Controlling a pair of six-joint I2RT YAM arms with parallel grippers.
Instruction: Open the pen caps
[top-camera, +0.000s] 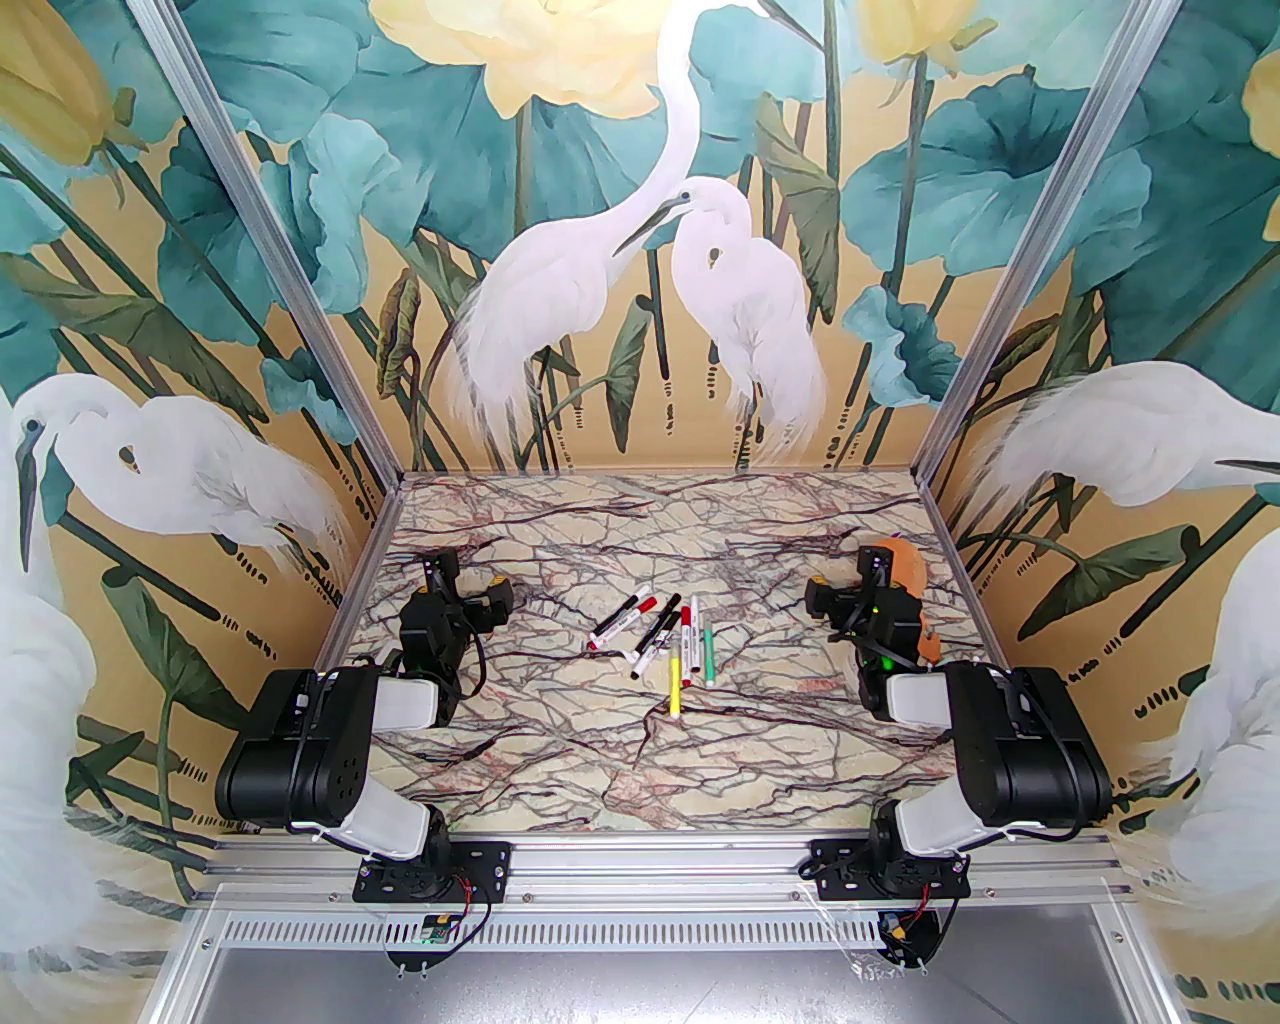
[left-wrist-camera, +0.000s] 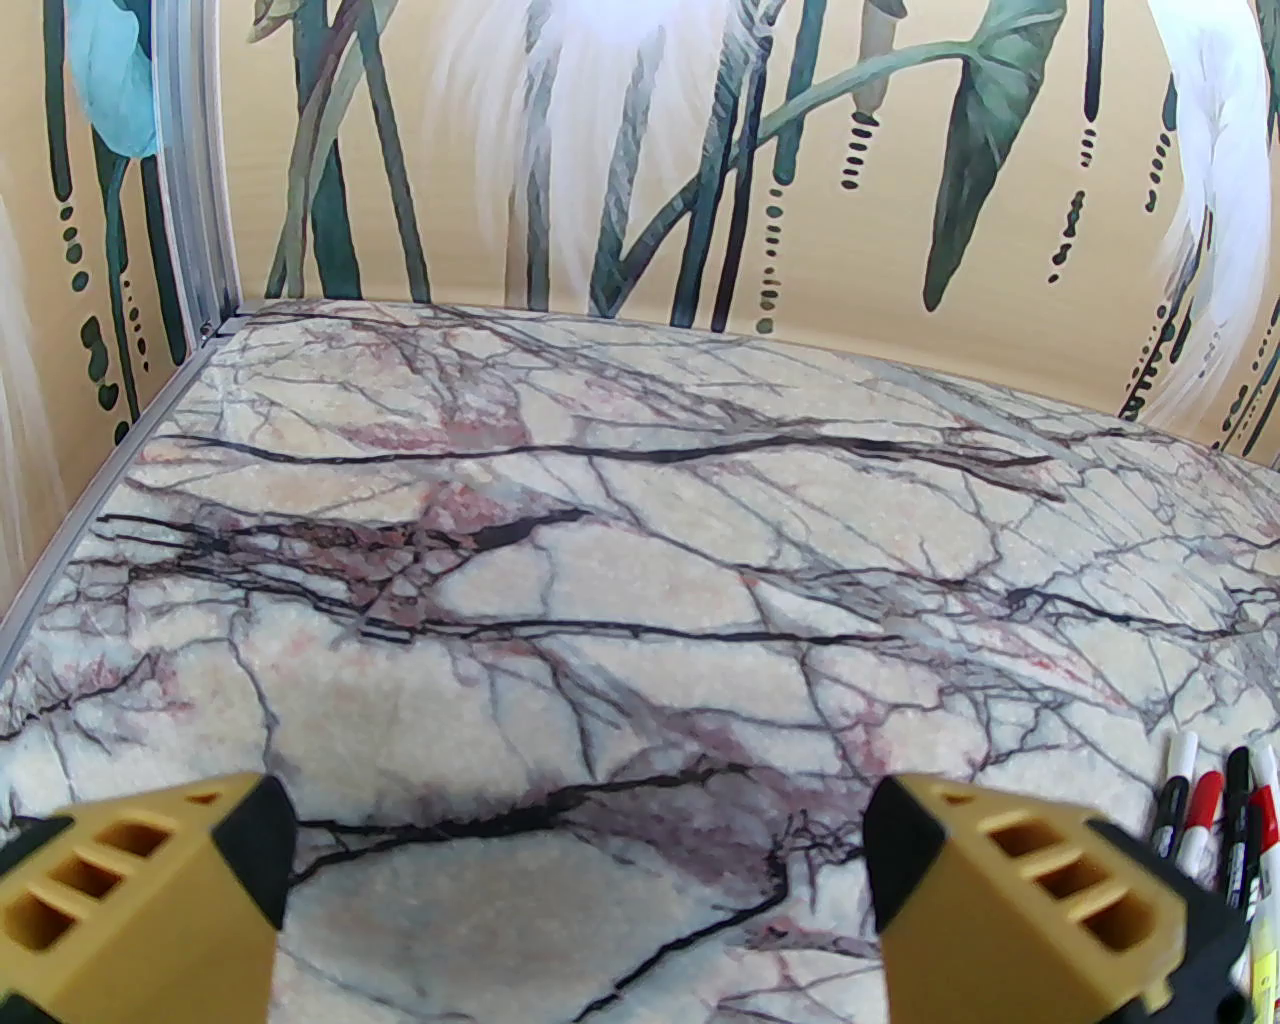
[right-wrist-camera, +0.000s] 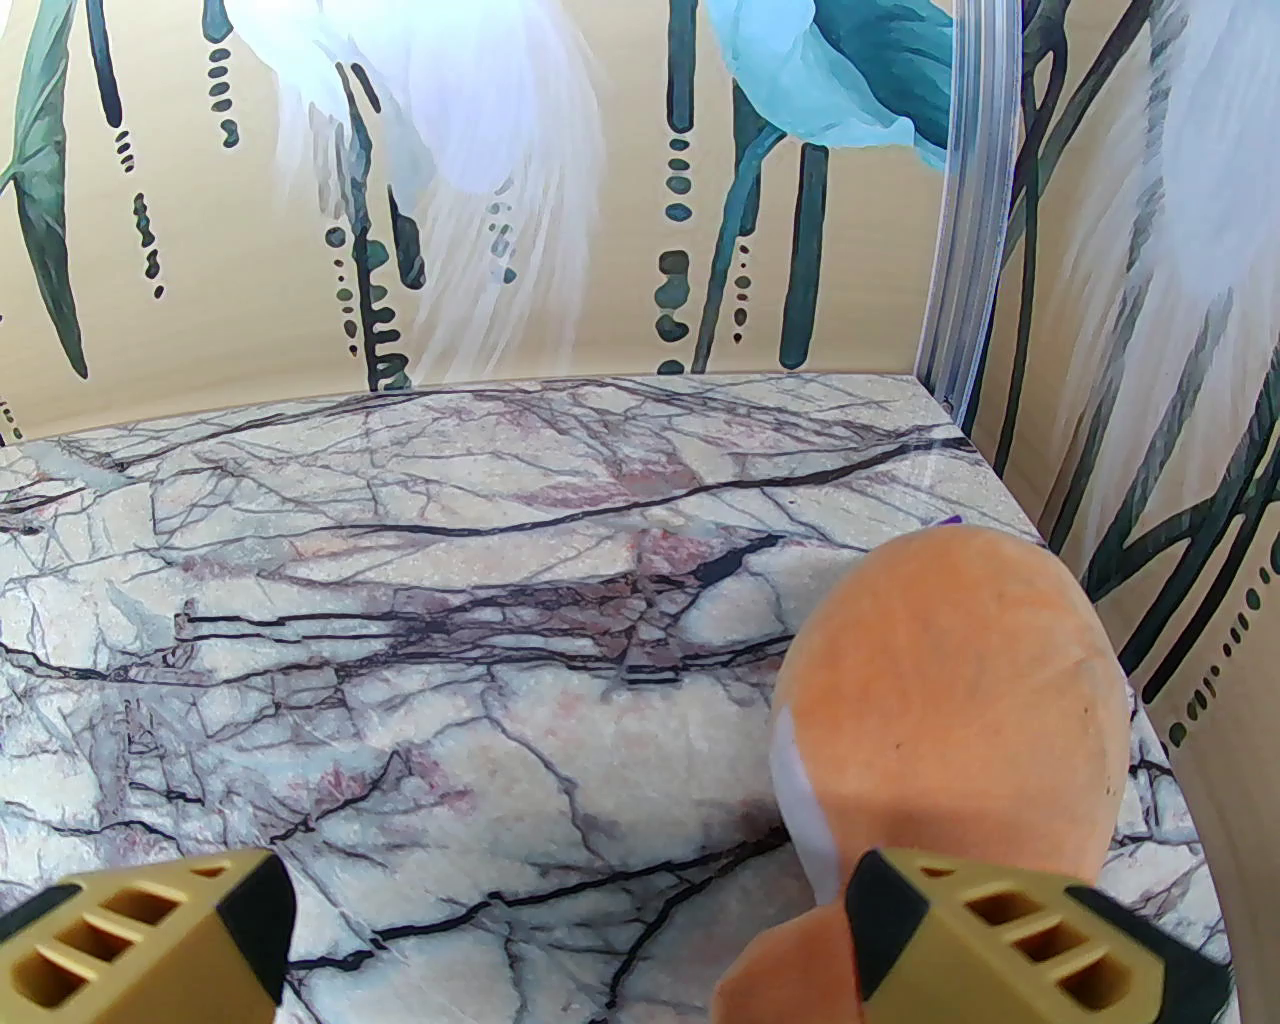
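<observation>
We find the slim white and yellow marker pens (top-camera: 676, 690) fanned at the middle of the marble-patterned surface (top-camera: 560, 780). The short cylindrical plastic pen caps (top-camera: 648, 605), red, black, green and yellow, appear to be fitted. The long axes run roughly near to far, and several are slanted. The group lies between the arms, right of the left tool (left-wrist-camera: 580, 850) and left of the right tool (right-wrist-camera: 570, 900). We judge neither arm clearly nearer. Both tools stand released and empty. An orange plush toy (right-wrist-camera: 950, 700) sits just beside the right tool.

Bare marble table (top-camera: 560, 760) around clustered pens (top-camera: 621, 622); orange plush toy (right-wrist-camera: 950, 690) beside right end effector (right-wrist-camera: 570, 900).
</observation>
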